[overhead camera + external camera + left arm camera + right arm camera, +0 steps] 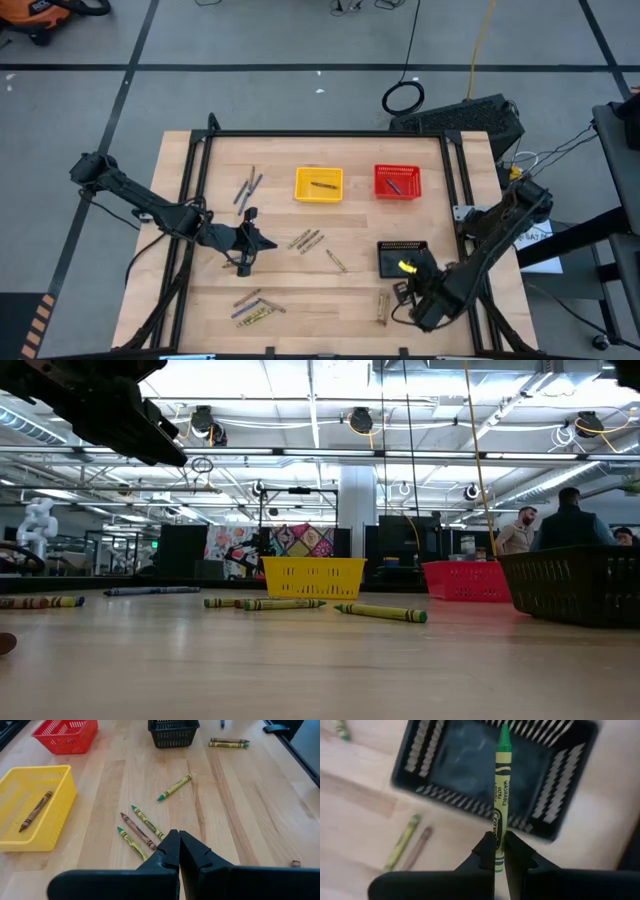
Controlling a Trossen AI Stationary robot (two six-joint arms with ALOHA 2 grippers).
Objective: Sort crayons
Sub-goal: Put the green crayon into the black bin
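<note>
You are clenching the right gripper (pixel 499 851) on a green crayon (pixel 501 795) over the black basket (pixel 425 762); released off-centre, it may hit the rim and bounce out.

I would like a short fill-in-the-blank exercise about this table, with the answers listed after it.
1. The right gripper holds a green-tipped crayon above the ____ basket.
2. The brown crayon lies inside the ____ basket.
3. The left gripper has its jaws ____ and holds nothing.
4. The red basket stands between the yellow basket and the table's ____ edge.

Missing words: black; yellow; shut; right
</note>
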